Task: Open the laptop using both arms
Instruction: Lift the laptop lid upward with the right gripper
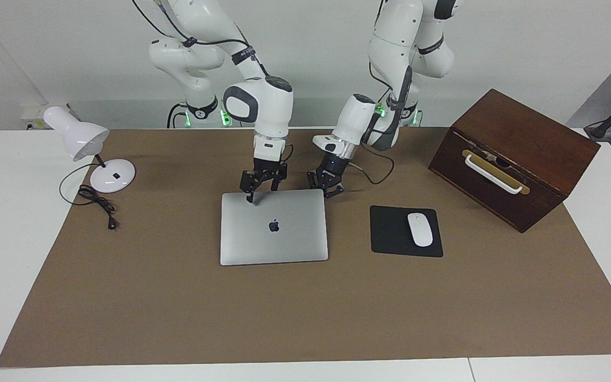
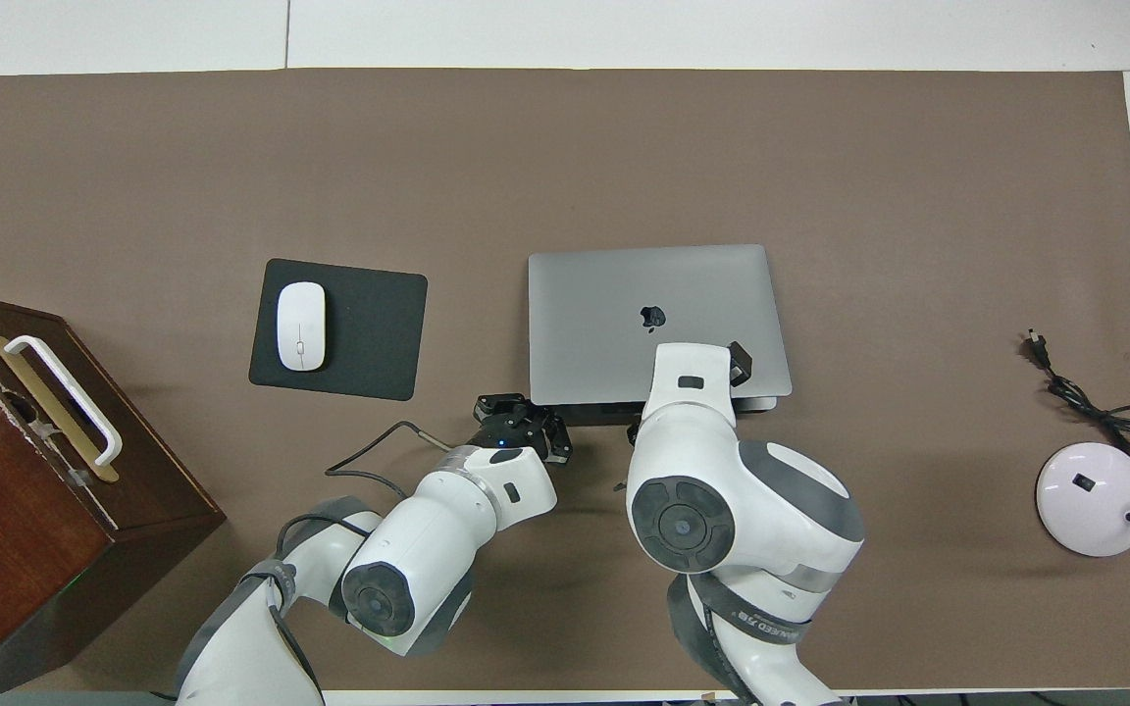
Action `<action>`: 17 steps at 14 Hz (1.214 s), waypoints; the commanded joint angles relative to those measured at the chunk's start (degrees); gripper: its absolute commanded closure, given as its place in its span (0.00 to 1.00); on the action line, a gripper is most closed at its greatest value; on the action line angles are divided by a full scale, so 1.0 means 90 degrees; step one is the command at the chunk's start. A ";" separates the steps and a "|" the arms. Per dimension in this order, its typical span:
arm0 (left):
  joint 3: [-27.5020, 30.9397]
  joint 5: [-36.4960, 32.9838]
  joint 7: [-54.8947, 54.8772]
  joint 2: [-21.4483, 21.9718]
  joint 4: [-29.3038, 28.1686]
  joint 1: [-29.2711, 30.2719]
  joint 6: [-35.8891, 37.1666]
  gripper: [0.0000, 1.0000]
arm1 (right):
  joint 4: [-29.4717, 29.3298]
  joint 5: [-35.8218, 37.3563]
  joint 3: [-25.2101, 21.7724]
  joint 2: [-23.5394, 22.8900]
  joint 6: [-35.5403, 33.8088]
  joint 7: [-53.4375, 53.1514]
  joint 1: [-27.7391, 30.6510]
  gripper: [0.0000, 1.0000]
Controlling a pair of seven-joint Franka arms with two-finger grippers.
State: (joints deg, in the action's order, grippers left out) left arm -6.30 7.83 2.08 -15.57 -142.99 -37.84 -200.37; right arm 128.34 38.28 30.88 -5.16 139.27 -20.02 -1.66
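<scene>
The silver laptop [image 1: 284,239] lies on the brown mat, apple logo up, its lid barely raised at the edge nearest the robots; the overhead view [image 2: 624,284] shows a dark gap there. My right gripper [image 1: 261,190] is at that edge near the corner toward the right arm's end, fingers apart, one fingertip [image 1: 250,198] on the lid. My left gripper [image 1: 326,188] sits low at the laptop's other near corner, fingers apart; in the overhead view [image 2: 523,420] it touches the corner. The right wrist hides most of its gripper from overhead.
A black mouse pad [image 1: 390,231] with a white mouse [image 1: 420,229] lies beside the laptop toward the left arm's end. A brown wooden box [image 1: 512,154] with a white handle stands past it. A white desk lamp [image 1: 80,140] and its cord [image 1: 96,204] are at the right arm's end.
</scene>
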 commanded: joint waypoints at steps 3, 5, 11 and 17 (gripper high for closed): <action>0.0144 -0.0030 -0.0124 -0.0360 0.0126 -0.0024 -0.0061 1.00 | -0.0762 0.0268 -0.0033 -0.0276 -0.0210 0.0660 0.0262 0.00; 0.0144 -0.0030 -0.0124 -0.0360 0.0126 -0.0024 -0.0061 1.00 | -0.0949 0.0249 -0.0033 -0.0286 -0.0347 0.0847 0.0282 0.00; 0.0144 -0.0030 -0.0124 -0.0370 0.0126 -0.0024 -0.0061 1.00 | -0.1192 0.0239 -0.0053 -0.0266 -0.0445 0.1032 0.0340 0.00; 0.0144 -0.0030 -0.0124 -0.0360 0.0126 -0.0024 -0.0061 1.00 | -0.1632 0.0141 -0.0111 -0.0286 -0.0641 0.1832 0.0409 0.00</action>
State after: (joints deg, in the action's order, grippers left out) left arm -6.30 7.82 2.08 -15.58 -142.99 -37.84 -200.39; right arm 116.38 38.63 29.53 -6.45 134.29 -6.71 0.80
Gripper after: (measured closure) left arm 0.991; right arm 0.000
